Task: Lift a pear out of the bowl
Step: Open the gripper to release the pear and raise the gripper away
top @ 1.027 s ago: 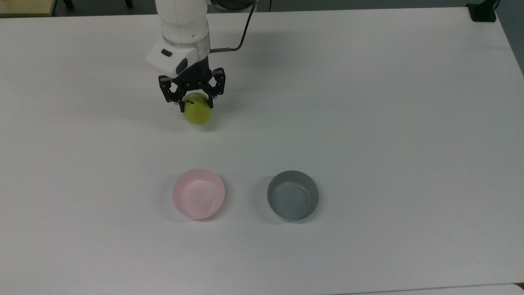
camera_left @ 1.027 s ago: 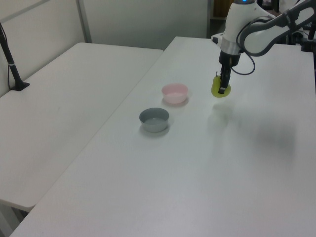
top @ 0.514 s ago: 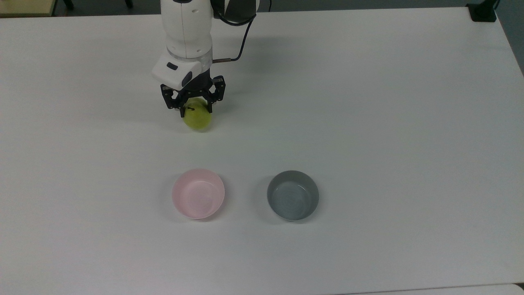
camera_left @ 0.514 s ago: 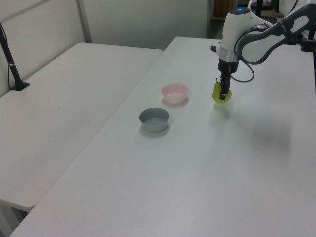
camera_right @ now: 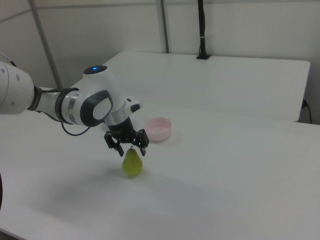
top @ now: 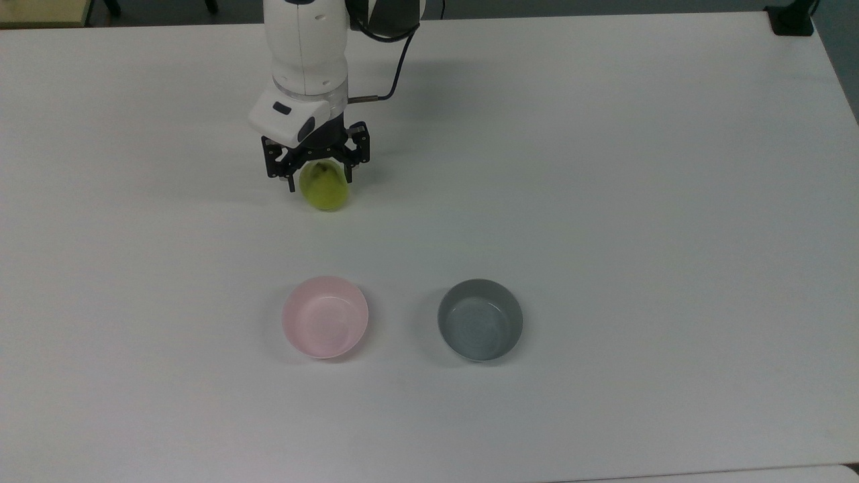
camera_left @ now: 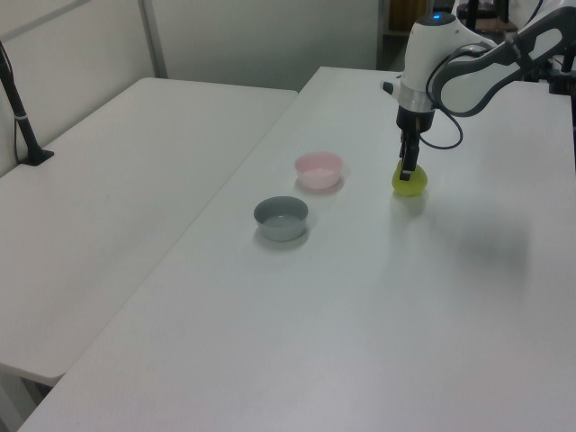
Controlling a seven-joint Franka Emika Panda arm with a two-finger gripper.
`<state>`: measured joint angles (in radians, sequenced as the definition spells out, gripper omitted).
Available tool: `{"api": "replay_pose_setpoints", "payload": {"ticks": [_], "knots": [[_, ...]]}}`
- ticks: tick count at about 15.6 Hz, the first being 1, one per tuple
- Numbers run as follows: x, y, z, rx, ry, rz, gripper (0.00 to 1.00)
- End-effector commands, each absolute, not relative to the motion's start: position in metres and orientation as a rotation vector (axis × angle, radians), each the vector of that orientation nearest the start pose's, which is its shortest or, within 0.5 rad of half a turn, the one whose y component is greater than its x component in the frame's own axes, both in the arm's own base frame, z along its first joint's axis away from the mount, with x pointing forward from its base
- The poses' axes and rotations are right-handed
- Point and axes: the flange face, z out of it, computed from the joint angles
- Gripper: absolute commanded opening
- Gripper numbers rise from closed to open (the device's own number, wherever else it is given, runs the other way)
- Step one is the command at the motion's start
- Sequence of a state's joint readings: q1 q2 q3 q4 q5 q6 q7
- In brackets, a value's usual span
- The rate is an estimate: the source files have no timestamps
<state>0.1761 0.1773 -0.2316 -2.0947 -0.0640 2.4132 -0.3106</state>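
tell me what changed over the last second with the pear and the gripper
The gripper carried the pear down onto the table and opened; its fingers now stand apart either side of the pear's top, in the right view too. The pink bowl and grey bowl stayed put, both holding nothing.

A white surface (top: pixel 604 201) carries the pale pink bowl (top: pixel 325 316) and a grey bowl (top: pixel 480 320) just beside each other (both empty), and the pear (top: pixel 324 188) standing well apart.

pear (top: pixel 324 188): lowered onto table (top: pixel 604 201) | tool (top: pixel 317 176): fingers spread, released
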Motion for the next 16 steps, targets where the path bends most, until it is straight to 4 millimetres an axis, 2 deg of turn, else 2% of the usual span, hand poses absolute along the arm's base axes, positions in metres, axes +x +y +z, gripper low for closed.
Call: {"api": "replay_pose_setpoints", "payload": {"ticks": [1, 3, 4, 8, 11, 13, 16], "knots": [[0.587, -0.03, 0.364, -3.218, -0.493, -0.225, 1.0], [0.591, -0.03, 0.38, -3.215, -0.478, -0.186, 1.0], [0.594, -0.032, 0.395, -3.212, -0.458, -0.148, 1.0], [0.603, -0.037, 0.495, -3.184, -0.211, -0.013, 1.0], [0.594, -0.043, 0.558, -3.149, 0.017, 0.054, 1.0], [0.583, -0.047, 0.583, -3.14, 0.123, 0.06, 1.0], [0.571, -0.058, 0.6, -3.129, 0.161, 0.032, 1.0]]}}
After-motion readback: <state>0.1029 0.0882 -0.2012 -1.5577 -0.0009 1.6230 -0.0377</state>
